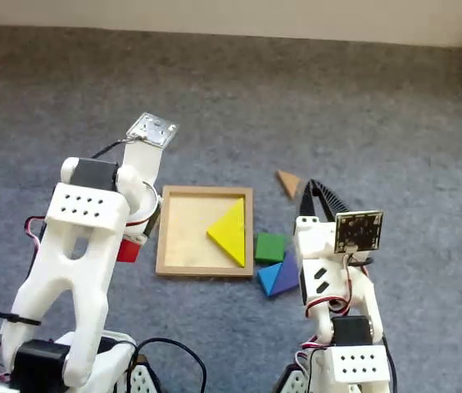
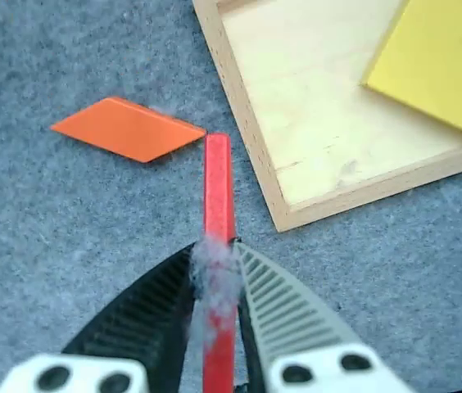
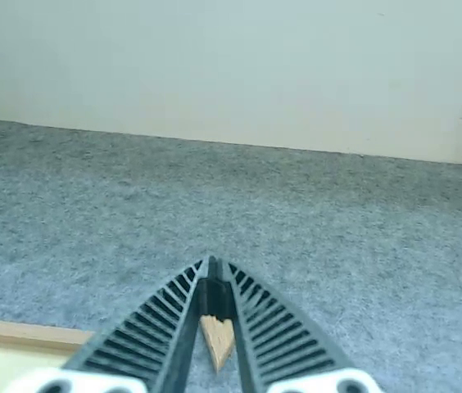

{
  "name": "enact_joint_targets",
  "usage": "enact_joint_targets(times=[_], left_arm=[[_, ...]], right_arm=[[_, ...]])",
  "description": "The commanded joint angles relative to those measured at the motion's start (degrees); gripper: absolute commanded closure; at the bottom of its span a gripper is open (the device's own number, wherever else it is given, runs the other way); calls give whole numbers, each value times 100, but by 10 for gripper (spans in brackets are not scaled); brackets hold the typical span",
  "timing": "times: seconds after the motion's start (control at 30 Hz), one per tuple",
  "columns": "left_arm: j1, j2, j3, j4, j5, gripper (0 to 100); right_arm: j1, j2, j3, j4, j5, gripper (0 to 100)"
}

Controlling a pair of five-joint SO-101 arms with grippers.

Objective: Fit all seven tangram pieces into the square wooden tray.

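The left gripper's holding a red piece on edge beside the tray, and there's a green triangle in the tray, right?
No: the triangle in the tray is yellow, not green, as the high view shows. The left gripper does hold the red piece beside it.

We see a grey carpet (image 1: 378, 98) with a short, flecked pile spread under everything, reaching from the near edge of the high view to the far side. There it meets a plain pale wall (image 3: 231, 65) in a straight line. The wall shows as a narrow light band along the top of the high view and as a broad smooth surface in the right wrist view. We find the light soft and even, with faint shadows on the carpet and a darker strip just where it meets the wall.
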Motion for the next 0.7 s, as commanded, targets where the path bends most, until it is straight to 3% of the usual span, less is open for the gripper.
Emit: enact_joint_targets(times=[0.0,0.27,0.67], left_arm=[[110,-215,-215,-193,-167,995],[514,-215,-48,-1099,-141,995],[1437,-163,963,-3121,1073,995]], right_arm=[[101,-110,145,-207,18,988],[101,-110,145,-207,18,988],[101,-110,145,-215,18,988]])
